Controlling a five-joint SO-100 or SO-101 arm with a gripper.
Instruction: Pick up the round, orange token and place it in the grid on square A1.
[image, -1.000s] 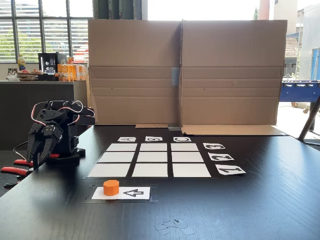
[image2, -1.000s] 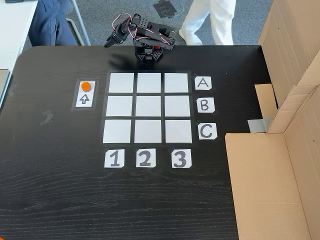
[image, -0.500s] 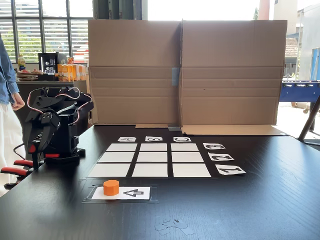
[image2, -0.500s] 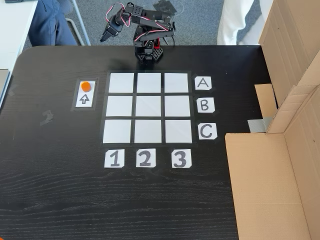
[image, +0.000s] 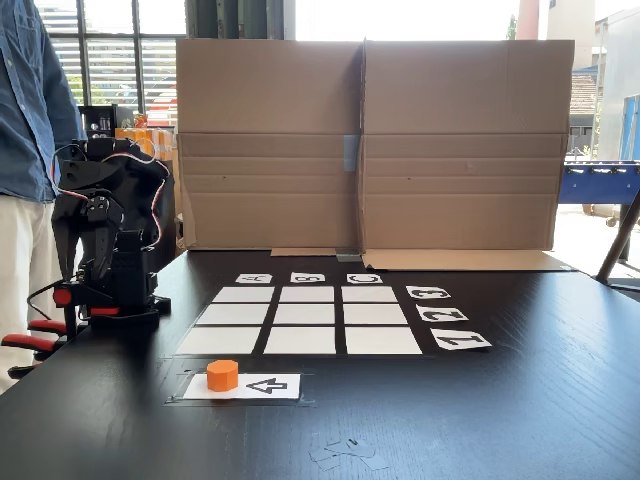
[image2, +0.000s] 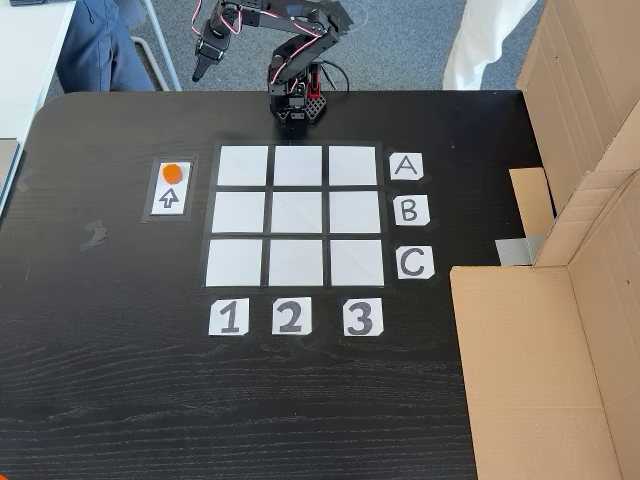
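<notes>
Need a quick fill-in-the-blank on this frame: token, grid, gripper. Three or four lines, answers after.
1. The token rests on the white card printed with a black ____.
2. All ____ squares of the grid are bare.
3. In the view from above, square A1 lies in the row beside the letter ____.
4. The gripper hangs beyond the table edge, holding ____.

Answers: arrow; nine; A; nothing

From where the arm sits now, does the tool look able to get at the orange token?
Probably yes: the token sits uncovered on the arrow card, nothing stands between it and the raised tool.
</notes>
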